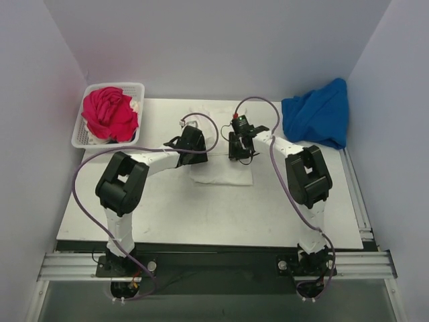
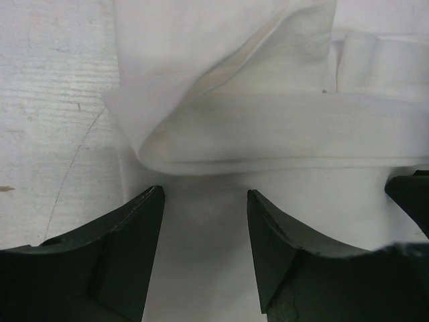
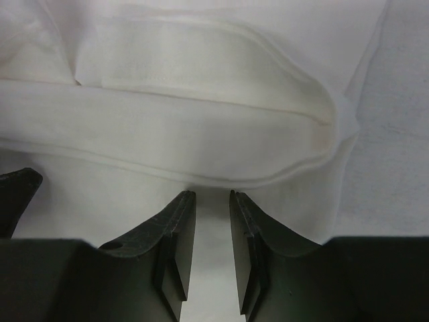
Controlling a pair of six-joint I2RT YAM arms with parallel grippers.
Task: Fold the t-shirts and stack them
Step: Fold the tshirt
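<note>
Here the white t-shirt (image 1: 222, 176) lies near the middle of the table (image 1: 167, 215), partly folded, its near part flat and its far part gathered into a thick roll of cloth. In the left wrist view that roll (image 2: 268, 134) runs across the picture and ends in a rounded corner toward the left, with bare table beyond it. In the right wrist view the same roll (image 3: 201, 134) ends in a rounded corner toward the right.

The table is pale and matt, with faint scratches, and plain light walls close it in at the left, right and far sides. A metal rail (image 1: 214, 265) runs along the near edge, where the arm bases sit. Bare table lies open in front of the shirt and on either side of it.

The left gripper (image 2: 204, 201) sits low over the flat cloth just short of the roll, its jaws well apart and nothing between them. The right gripper (image 3: 212, 201) sits beside it, likewise just short of the roll, its jaws drawn to a narrow gap and clamping nothing.

Farther out, a blue t-shirt (image 1: 316, 114) is bunched at the far right corner against the wall. A magenta t-shirt (image 1: 109, 114) is heaped in a white lattice basket (image 1: 79, 137) at the far left corner.
</note>
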